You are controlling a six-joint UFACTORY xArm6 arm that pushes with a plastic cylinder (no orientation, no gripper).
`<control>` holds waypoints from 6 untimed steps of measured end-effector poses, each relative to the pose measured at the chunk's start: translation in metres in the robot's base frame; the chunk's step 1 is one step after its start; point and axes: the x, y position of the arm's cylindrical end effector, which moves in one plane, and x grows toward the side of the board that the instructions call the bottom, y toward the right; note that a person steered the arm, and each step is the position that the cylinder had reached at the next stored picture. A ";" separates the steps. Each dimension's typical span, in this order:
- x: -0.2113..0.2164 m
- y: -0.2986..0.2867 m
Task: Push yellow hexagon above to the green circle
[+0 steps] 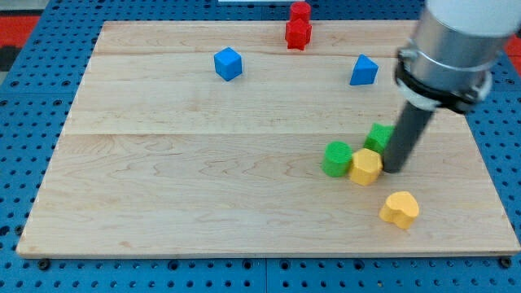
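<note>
The yellow hexagon (365, 167) lies right of the board's middle and touches the green circle (336, 158) on that block's right side. My tip (393, 169) rests on the board just right of the yellow hexagon, close to it or touching it. A second green block (378, 136), partly hidden by the rod, sits just above the hexagon.
A yellow heart-shaped block (400, 209) lies below and right of the tip. A blue cube (229, 63) is at the upper left, a blue block (364, 71) at the upper right. Two red blocks (299, 26) stand at the wooden board's (163, 179) top edge.
</note>
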 end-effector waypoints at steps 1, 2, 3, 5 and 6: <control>0.013 -0.035; 0.056 -0.034; 0.061 -0.071; -0.012 -0.067; 0.021 -0.059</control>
